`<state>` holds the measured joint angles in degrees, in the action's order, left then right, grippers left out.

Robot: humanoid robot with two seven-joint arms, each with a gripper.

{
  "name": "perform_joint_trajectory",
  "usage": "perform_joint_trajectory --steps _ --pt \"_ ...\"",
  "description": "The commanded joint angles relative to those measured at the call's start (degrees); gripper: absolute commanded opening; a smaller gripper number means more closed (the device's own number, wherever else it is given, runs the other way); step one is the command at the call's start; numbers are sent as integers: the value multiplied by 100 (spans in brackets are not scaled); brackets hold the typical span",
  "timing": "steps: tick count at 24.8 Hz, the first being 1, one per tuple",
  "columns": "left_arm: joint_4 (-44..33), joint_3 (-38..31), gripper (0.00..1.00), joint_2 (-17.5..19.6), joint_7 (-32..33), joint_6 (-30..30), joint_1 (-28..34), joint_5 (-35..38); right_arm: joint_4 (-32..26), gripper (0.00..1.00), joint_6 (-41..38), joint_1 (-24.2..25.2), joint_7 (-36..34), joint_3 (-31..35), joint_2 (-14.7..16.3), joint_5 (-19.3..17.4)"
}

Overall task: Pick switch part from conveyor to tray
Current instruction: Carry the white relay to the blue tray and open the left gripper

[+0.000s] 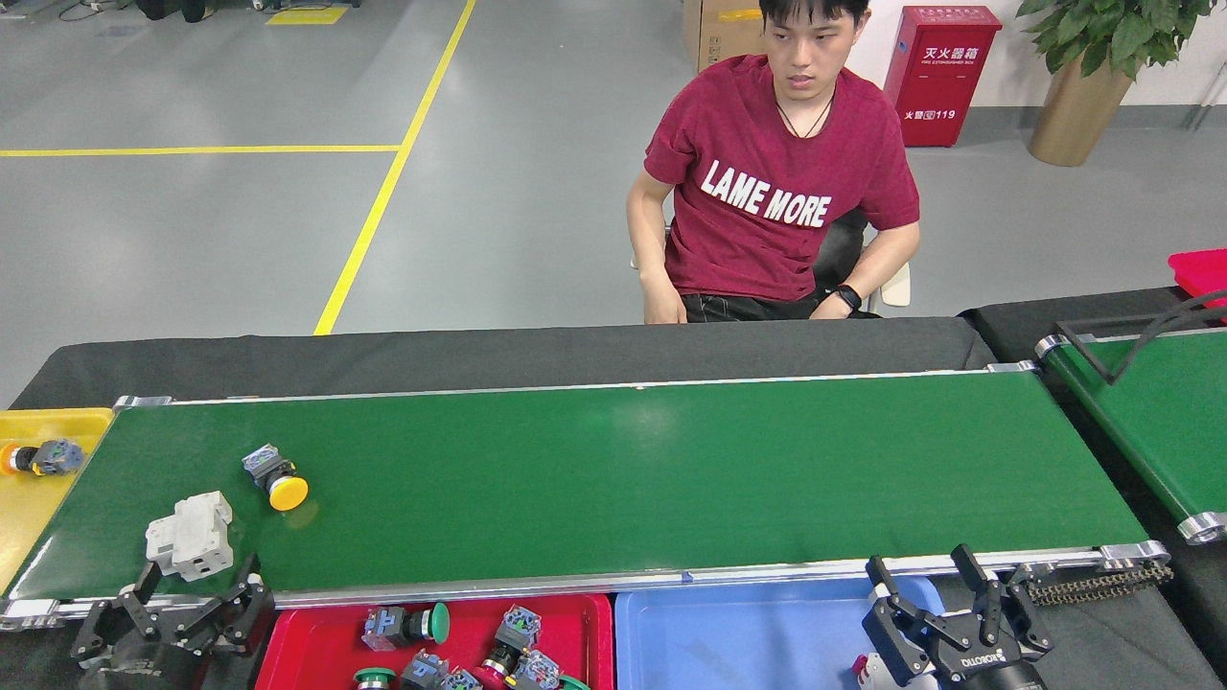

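The conveyor (pixel 613 479) runs wide across the head view, with a person (pixel 776 172) seated behind it and a second green belt (pixel 1150 422) off to the right. Along the near rail sit a red tray (pixel 316 637) holding several push-button switches, a blue tray (pixel 738 637), and at the belt's left end a yellow tray (pixel 38 508) with one switch in it. The left gripper (pixel 192 589) rises at the near left corner of the belt with its fingers spread apart and nothing between them; the right gripper (pixel 935 580) stands by the blue tray, also spread and empty. Two parts lie on the belt, both at the left end. The white switch block (pixel 190 535) sits just beyond the left fingers, almost touching their tips in this view, its longer side running roughly across the belt with a slight tilt. The yellow-capped push-button (pixel 276 476) lies farther back and a little right of those fingers, its axis slanting from the grey body at upper left to the cap at lower right. The left arm is by far the nearer; the right is well apart, at the other end. The coming move looks like a short reach forward over the rail, fingers set across the white block's narrow width.
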<state>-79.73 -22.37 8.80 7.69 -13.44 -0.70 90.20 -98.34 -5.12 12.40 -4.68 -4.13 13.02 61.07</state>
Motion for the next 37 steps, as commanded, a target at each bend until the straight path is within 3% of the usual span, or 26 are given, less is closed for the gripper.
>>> perform_joint_trajectory --steps 1,3,4,6,7,11,15,22,26,31,37 --pt "238 -31 98 166 -22 148 -246 15 -54 99 -16 -53 -33 27 42 10" --pt "590 -22 88 263 -58 289 -501 15 -54 99 -16 -53 -33 27 42 10" --pt "845 -22 74 342 -75 368 -659 6 -54 99 -24 -53 -42 27 42 10" --pt "1284 -40 34 430 -84 394 -887 -46 -54 99 -16 -44 -42 27 42 10" --pt "1512 -49 24 447 -101 403 -1002 -47 -54 99 -24 -44 -42 18 42 10" --pt "1785 -31 8 483 -725 395 -1107 -73 -54 99 -24 -44 -42 18 42 10" --pt "1556 -13 5 483 -875 280 -949 -91 -63 99 -24 -36 -51 18 42 10" --pt "-483 145 6 228 -866 -1451 404 -433 -54 99 -121 -27 -51 18 42 10" --pt "-1326 444 6 -168 -866 -1733 932 -433 -54 99 -156 -18 -51 18 42 10" --pt "-1915 1569 6 -335 -866 -2093 1143 -424 -54 99 -156 -18 -51 18 42 10" --pt "-2161 3264 7 -572 -813 -1935 1134 182 -80 99 -156 -18 -51 53 51 10"
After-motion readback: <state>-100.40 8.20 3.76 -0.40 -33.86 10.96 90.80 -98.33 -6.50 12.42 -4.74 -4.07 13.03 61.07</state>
